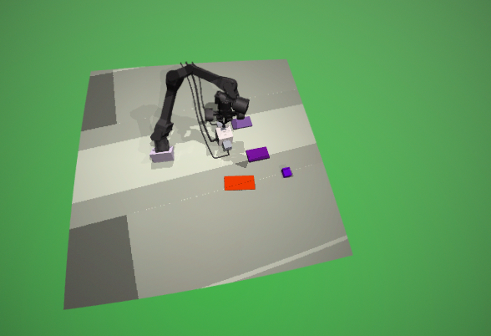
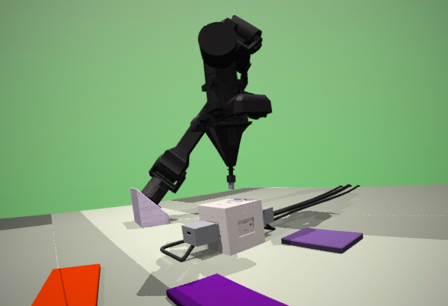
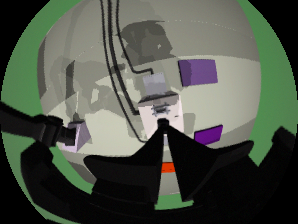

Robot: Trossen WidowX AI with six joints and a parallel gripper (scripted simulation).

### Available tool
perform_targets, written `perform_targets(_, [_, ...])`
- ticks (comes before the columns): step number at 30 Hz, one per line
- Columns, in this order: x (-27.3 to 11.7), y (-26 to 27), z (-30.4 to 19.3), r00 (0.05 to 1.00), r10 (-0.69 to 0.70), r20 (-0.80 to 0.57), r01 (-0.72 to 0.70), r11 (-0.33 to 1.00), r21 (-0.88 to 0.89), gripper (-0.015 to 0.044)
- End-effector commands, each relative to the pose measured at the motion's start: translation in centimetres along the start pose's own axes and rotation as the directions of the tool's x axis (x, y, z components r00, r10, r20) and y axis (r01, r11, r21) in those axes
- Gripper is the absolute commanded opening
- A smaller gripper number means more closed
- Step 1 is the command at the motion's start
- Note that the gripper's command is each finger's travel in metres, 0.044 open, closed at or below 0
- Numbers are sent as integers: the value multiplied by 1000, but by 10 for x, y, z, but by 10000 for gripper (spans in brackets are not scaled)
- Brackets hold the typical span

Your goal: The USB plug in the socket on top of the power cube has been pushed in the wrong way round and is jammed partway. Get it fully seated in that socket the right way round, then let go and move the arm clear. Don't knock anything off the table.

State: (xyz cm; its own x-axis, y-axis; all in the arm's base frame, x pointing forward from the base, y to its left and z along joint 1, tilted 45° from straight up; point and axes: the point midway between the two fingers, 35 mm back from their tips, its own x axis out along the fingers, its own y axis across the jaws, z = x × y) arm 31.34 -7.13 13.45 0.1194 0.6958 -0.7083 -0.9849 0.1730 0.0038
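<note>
My gripper (image 2: 230,167) (image 3: 164,129) points down and is shut on the black USB plug (image 2: 231,179) (image 3: 163,123). The plug hangs upright, its light metal end downward, with a gap between it and the top of the pale pinkish power cube (image 1: 225,135) (image 2: 228,228) (image 3: 176,116) in the exterior view. The top socket (image 2: 238,200) (image 3: 161,109) is out of the plug and shows as a grey shape. In the wrist view the fingers and plug overlap the cube's top beside it. The plug's keyed side is too small to tell.
Grey adapters (image 2: 200,233) (image 3: 154,83) stick out of two opposite cube sides, with black cables nearby. A light purple slab (image 1: 243,123) (image 2: 324,238), a dark purple slab (image 1: 257,154) (image 3: 208,135), an orange slab (image 1: 240,183) and a small violet cube (image 1: 286,172) lie around.
</note>
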Motion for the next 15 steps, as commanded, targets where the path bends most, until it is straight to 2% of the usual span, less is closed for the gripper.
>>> perform_targets(1, [0,0,0,1000,1,0,-1,996,-93,0])
perform_targets(15, [0,0,0,1000,0,1,0,996,-92,0])
